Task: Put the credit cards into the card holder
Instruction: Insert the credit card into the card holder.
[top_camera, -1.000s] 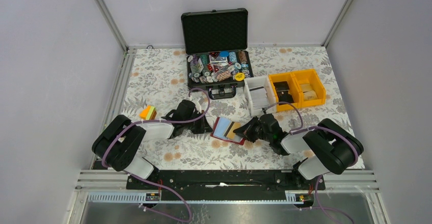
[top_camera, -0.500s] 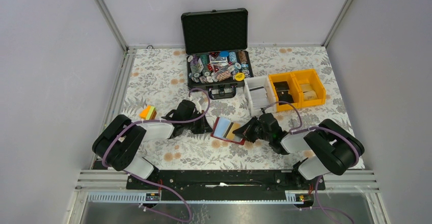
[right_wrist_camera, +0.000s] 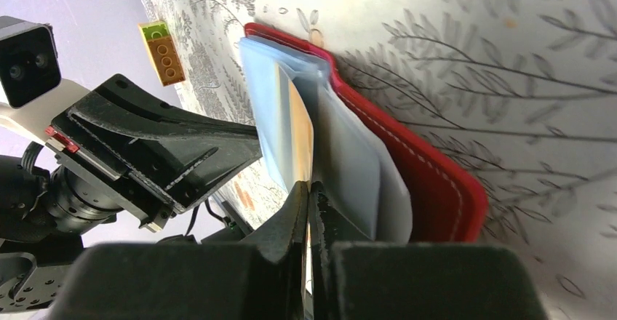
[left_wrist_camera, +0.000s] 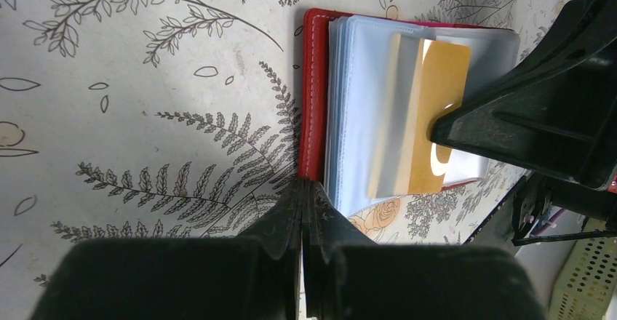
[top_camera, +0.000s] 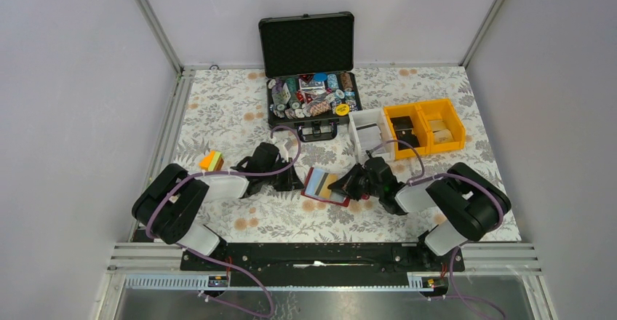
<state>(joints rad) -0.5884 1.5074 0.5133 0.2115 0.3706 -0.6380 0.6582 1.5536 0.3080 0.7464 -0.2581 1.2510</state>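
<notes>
Between the arms, the holder (top_camera: 325,186) lies open. The left gripper (left_wrist_camera: 305,189), jaws pressed together, touches its red edge. The right gripper (right_wrist_camera: 309,189) pinches a gold card (left_wrist_camera: 429,109), seemingly mid-insertion. Next: push it deeper, then let go.

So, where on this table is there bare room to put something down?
Bare cloth lies at the back left, between the black case and the left rail, and in front of the card holder, toward the near edge. The middle is crowded: the left gripper and the right gripper, pinching a gold card, meet there. Yellow bins fill the right.
</notes>
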